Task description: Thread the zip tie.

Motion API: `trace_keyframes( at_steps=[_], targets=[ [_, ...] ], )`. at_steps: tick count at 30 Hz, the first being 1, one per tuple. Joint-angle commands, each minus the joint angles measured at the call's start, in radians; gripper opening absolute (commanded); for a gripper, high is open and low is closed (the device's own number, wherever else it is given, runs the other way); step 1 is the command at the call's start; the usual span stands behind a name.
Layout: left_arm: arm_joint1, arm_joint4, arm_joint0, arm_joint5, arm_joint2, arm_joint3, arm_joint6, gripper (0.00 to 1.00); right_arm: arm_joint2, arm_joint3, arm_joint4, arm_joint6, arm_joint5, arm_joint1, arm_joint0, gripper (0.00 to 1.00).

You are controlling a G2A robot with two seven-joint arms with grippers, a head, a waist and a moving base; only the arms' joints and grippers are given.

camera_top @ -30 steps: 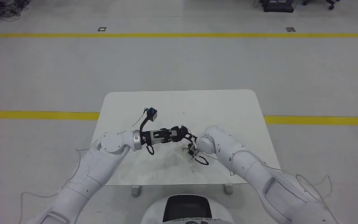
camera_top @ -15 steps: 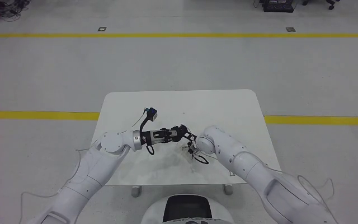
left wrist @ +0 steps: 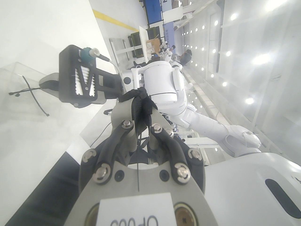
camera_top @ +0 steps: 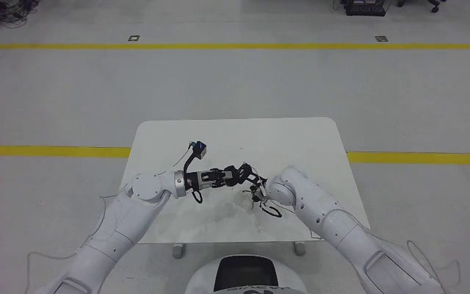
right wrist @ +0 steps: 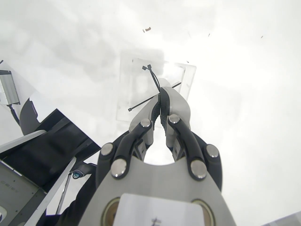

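1. Two zip ties [right wrist: 154, 79], their heads side by side, hang from the right gripper above a clear tray [right wrist: 191, 71]. In the right wrist view their strands run straight up to the tips of the right gripper [right wrist: 160, 95] and vanish there.
2. A third tie [right wrist: 140, 104] crosses them right at those tips and passes beneath the jaws from one side to the other.
3. The right jaws are pressed together, pad against pad. The strands are pinched between them.
4. The left wrist view looks from the side. There the ties are held crossed in the air, and a grey fingertip [left wrist: 47, 82] of the right gripper is raised above the tray. It meets the end of the paired strands, beneath a black camera housing [left wrist: 77, 78].
5. The left gripper [left wrist: 140, 99] has its jaws drawn close around a black crumpled mass [left wrist: 138, 115]; what that is cannot be told. The ties are well off to one side of these jaws, not between them.
6. From above, the two grippers sit close together, tips nearly meeting, over the white table [camera_top: 294, 140]. The ties are too small to make out there.
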Motion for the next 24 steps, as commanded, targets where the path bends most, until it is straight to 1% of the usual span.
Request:
trace_keyframes(
  at_steps=[1,3,8,16,20,24],
  targets=[
    [0.0,0.0,0.0,0.0,0.0,0.0,0.0,0.0,0.022,-0.025,0.005,0.0,-0.023,0.011,-0.018,0.0],
    [0.0,0.0,0.0,0.0,0.0,0.0,0.0,0.0,0.039,-0.044,0.005,0.005,-0.036,0.02,-0.032,0.0],
    [0.0,0.0,0.0,0.0,0.0,0.0,0.0,0.0,0.062,-0.07,0.025,0.0,-0.07,0.03,-0.053,0.0],
    [0.0,0.0,0.0,0.0,0.0,0.0,0.0,0.0,0.063,-0.087,0.025,-0.013,-0.07,0.042,-0.056,0.0],
    [0.0,0.0,0.0,0.0,0.0,0.0,0.0,0.0,0.076,-0.12,-0.008,-0.041,-0.065,0.05,-0.072,0.0],
    [0.0,0.0,0.0,0.0,0.0,0.0,0.0,0.0,0.095,-0.169,-0.056,-0.068,-0.053,0.062,-0.103,0.0]
  ],
)
